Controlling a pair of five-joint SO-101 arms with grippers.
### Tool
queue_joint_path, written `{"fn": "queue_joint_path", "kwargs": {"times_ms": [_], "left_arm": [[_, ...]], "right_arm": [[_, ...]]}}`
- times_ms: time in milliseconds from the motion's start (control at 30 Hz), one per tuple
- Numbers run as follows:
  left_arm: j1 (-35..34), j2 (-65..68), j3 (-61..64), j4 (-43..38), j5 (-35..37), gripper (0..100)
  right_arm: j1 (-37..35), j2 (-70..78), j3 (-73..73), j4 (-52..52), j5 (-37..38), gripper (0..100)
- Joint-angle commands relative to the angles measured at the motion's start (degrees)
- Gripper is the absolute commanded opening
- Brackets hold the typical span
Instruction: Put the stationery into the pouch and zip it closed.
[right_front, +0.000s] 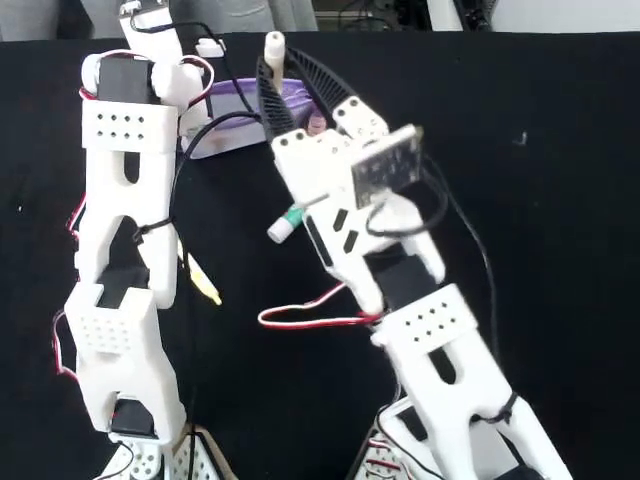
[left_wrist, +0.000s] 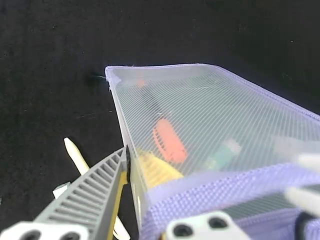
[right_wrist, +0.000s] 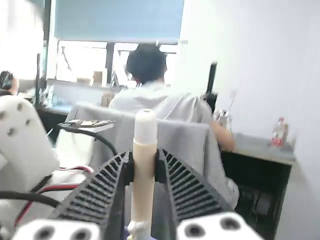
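Ref. high view: L arm stands at your left, R arm at centre. R gripper (right_front: 280, 62) is raised above the pouch (right_front: 240, 100), which lies on the black table (right_front: 560, 200) at the far side, just beside the L arm's wrist. R fingers (right_wrist: 112, 175) are pinched on a cream pen (right_wrist: 145, 145); the pen stands upright between them, tip clear above the fingertips, also seen in high view (right_front: 272, 45). L gripper (left_wrist: 129, 162) is at the pouch's end: the ribbed grey finger (left_wrist: 95, 185) is pressed against the mesh side wall next to the purple edge band, so the fingers are clamped on the pouch (left_wrist: 210, 115). Through the mesh you can see an orange item (left_wrist: 169, 142), a yellow item (left_wrist: 152, 170) and a green/white item (left_wrist: 222, 155) inside. Outside the pouch, on the table: a green/white marker (right_front: 284, 224) near the R arm's wrist, and a yellow piece (right_front: 205, 284) beside the L arm, well apart from the pouch. Zip state: cannot tell.
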Motion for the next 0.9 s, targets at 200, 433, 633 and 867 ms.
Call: {"fn": "queue_joint_path", "kwargs": {"times_ms": [200, 433, 633, 867], "left_arm": [[1.1, -1.4, -2.3, 0.4, 0.7, 3], [1.1, -1.4, -2.3, 0.4, 0.7, 3], [1.2, -1.4, -2.3, 0.4, 0.7, 3], [1.2, -1.4, -2.3, 0.4, 0.8, 3]], "right_arm": [[2.7, -2.2, 5.9, -19.3, 0.6, 1.1], [2.5, -1.7, 6.3, -24.8, 0.6, 1.1], [2.5, -0.6, 6.2, -28.0, 0.5, 1.1], [2.6, 10.4, 5.3, -37.1, 0.5, 1.1]]}}
